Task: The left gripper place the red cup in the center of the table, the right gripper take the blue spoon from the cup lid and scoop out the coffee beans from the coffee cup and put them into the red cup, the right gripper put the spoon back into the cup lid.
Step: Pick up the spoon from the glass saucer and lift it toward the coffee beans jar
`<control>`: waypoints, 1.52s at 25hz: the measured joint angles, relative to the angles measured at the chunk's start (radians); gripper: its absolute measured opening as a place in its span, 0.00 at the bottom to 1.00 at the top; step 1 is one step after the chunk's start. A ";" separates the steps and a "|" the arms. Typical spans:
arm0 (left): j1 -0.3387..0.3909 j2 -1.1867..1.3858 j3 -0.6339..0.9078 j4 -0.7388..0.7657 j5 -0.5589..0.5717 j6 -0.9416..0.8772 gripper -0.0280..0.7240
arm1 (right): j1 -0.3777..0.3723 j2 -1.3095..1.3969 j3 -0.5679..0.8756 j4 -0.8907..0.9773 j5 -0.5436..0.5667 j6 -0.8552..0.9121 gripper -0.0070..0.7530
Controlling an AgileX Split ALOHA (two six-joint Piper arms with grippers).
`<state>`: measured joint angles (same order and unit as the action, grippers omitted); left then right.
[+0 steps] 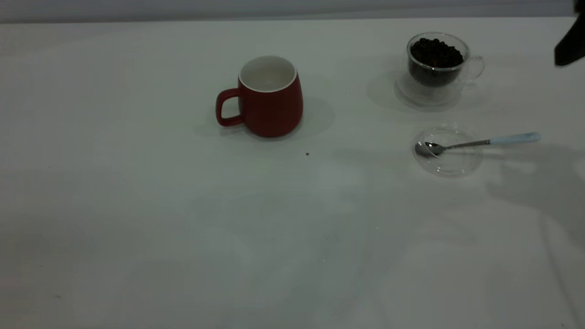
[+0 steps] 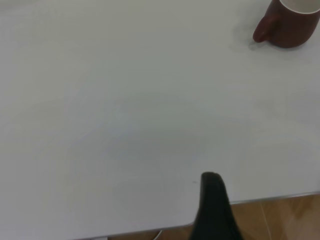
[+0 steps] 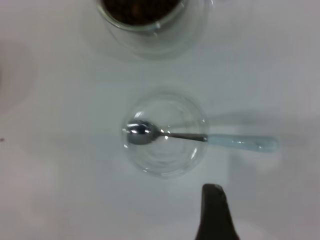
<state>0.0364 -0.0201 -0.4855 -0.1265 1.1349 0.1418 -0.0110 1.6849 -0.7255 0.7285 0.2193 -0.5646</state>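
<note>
The white desk fills most of the left wrist view, its surface bare across the middle. The red cup stands upright at one corner of the frame, partly cut off, white rim showing, its loop handle turned toward the open desk. One black fingertip of the left gripper projects over the desk's edge, well apart from the cup. A wood-toned floor shows beyond that edge.

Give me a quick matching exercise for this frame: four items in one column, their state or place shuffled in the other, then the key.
Items:
1. red cup
2. coffee cup
3. blue spoon
4. cup lid

States:
A. holds dark coffee beans
B. bowl inside the lid, handle sticking out past its rim
C. upright near the table's center, no beans visible inside
D. clear disc lying flat in front of the glass cup

Pairs: 1-C, 2-A, 3-B, 4-D
</note>
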 joint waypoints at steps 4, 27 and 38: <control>0.000 0.000 0.000 0.000 0.000 0.000 0.82 | -0.078 0.160 -0.049 0.026 0.011 -0.012 0.74; 0.000 0.000 0.000 0.000 0.000 -0.001 0.82 | -0.416 0.447 -0.142 0.750 0.463 -0.779 0.74; 0.000 0.000 0.000 0.000 0.000 -0.001 0.82 | -0.416 0.642 -0.184 0.864 0.476 -0.944 0.74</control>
<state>0.0364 -0.0201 -0.4855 -0.1265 1.1349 0.1406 -0.4267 2.3274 -0.9098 1.5925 0.6958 -1.5088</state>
